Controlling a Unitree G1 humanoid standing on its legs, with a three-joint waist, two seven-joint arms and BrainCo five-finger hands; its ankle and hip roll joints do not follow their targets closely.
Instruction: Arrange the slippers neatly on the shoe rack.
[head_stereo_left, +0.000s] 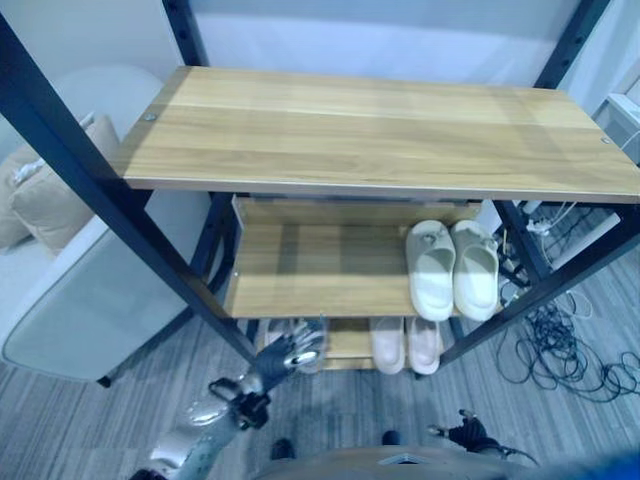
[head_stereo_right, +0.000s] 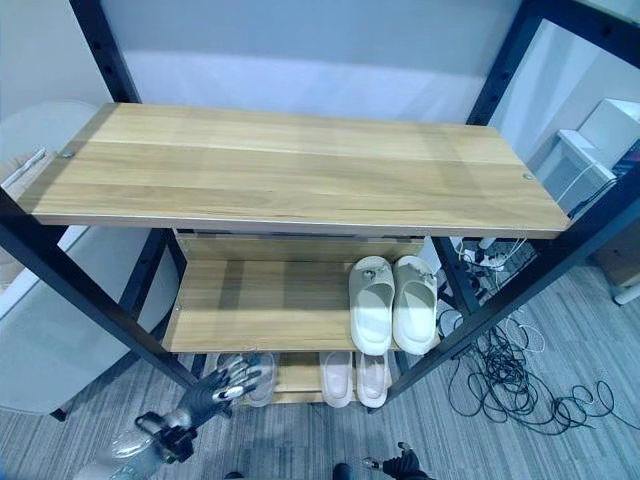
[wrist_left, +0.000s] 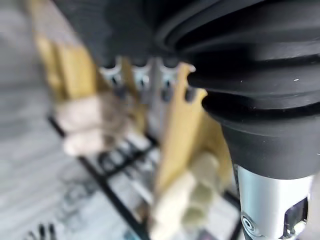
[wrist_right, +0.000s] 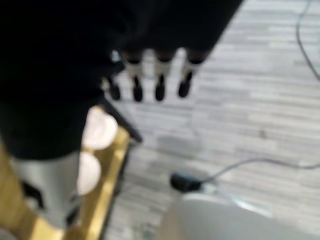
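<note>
Slippers sit on middle shelf, left hand below.

The left arm enters from the lower left and angles up and to the right, wrist under its dark ribbed cover. The left hand is raised with fingers spread and relaxed, holding nothing. The right hand sits low at the near right, its fingers hanging straight with nothing in them.
</note>
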